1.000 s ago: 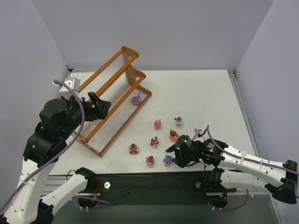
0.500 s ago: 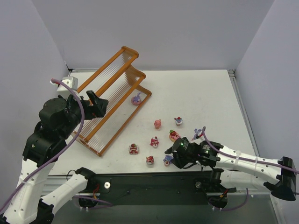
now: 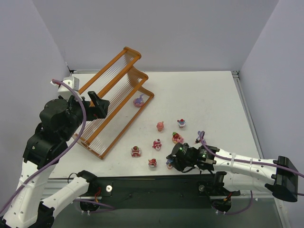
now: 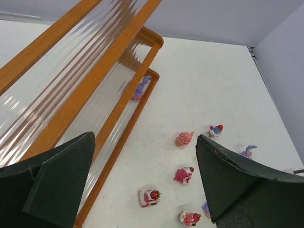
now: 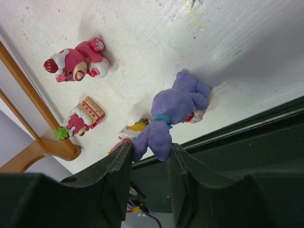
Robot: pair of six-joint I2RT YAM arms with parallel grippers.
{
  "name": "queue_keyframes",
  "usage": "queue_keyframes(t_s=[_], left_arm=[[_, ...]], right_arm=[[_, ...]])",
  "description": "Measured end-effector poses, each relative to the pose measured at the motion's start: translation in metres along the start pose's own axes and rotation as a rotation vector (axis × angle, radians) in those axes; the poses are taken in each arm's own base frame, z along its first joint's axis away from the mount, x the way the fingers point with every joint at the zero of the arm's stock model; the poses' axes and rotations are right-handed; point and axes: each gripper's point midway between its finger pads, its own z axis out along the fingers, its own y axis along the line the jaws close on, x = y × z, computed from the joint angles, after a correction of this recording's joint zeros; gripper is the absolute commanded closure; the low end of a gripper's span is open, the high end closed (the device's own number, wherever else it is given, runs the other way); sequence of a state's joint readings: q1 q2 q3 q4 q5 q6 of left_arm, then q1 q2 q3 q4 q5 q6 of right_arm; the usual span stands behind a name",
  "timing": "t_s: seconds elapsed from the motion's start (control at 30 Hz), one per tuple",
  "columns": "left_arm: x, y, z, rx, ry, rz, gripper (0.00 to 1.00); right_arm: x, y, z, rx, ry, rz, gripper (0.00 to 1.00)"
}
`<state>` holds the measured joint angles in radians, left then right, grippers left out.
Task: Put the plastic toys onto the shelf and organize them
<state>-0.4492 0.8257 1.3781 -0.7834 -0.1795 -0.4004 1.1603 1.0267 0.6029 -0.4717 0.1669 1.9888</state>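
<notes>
Three-tiered, the shelf point(image 3: 116, 90) stood far left of my right pincer point(image 5: 149, 151), whose jaws had nearly shut on the purple toy point(image 5: 173, 107) between them. Pinched by one rounded end at the near edge of the table point(image 3: 209, 95), it could squirt free and fall off, I judged.

The right tool point(image 5: 149, 151) moved down, pinching the purple toy point(image 5: 173, 107).

White arm segments point(image 3: 244, 167), black joints point(image 3: 58, 118), purple cables point(image 3: 84, 121), possibly zip-tied
</notes>
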Motion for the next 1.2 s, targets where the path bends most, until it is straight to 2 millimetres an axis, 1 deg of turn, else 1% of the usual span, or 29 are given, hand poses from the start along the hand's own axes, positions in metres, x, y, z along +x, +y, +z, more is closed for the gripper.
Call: queue_keyframes(t_s=[0.13,0.27,0.33,0.37,0.43,0.47,0.5,0.53,0.57,0.6,0.67,0.77,1.03,1.2], left_arm=[[0.0005,-0.0005,0.0012,0.001,0.003,0.003,0.03],[0.0007,-0.0003,0.0014,0.000,0.004,0.003,0.03],[0.0006,-0.0003,0.0014,0.000,0.004,0.003,0.03],[0.0007,-0.0003,0.0014,0.000,0.004,0.003,0.03],[0.0006,-0.0004,0.0014,0.000,0.004,0.003,0.03],[0.0006,-0.0003,0.0014,0.000,0.004,0.003,0.03],[0.0006,-0.0004,0.0014,0.000,0.004,0.003,0.03],[0.0006,-0.0003,0.0014,0.000,0.004,0.003,0.03],[0.0006,-0.0004,0.0014,0.000,0.004,0.003,0.03],[0.0006,-0.0004,0.0014,0.000,0.004,0.003,0.03],[0.0007,-0.0004,0.0014,0.000,0.004,0.003,0.03],[0.0006,-0.0004,0.0014,0.000,0.004,0.003,0.03],[0.0004,-0.0004,0.0010,0.000,0.003,0.002,0.03],[0.0001,-0.0004,0.0004,0.001,0.001,0.002,0.03]], right_arm=[[0.0008,0.0036,0.0001,-0.015,0.002,0.005,0.76],[0.0007,0.0047,0.0002,-0.019,0.002,0.008,0.90],[0.0007,0.0046,0.0004,-0.019,0.002,0.007,0.93],[0.0009,0.0048,0.0005,-0.020,0.003,0.007,0.97],[0.0006,0.0053,0.0006,-0.021,0.002,0.010,0.98],[0.0004,0.0056,0.0005,-0.022,0.002,0.011,0.96],[0.0000,0.0059,0.0007,-0.022,0.001,0.013,0.92],[-0.0005,0.0060,0.0008,-0.022,0.000,0.014,0.79],[-0.0008,0.0062,0.0009,-0.022,0.000,0.016,0.70],[-0.0013,0.0065,0.0011,-0.021,0.000,0.019,0.65],[-0.0019,0.0069,0.0013,-0.021,0.000,0.024,0.57],[-0.0025,0.0073,0.0010,-0.022,0.001,0.026,0.56],[-0.0034,0.0098,-0.0028,-0.038,0.004,0.032,0.64],[-0.0051,0.0061,-0.0034,-0.026,-0.001,0.028,0.65]])
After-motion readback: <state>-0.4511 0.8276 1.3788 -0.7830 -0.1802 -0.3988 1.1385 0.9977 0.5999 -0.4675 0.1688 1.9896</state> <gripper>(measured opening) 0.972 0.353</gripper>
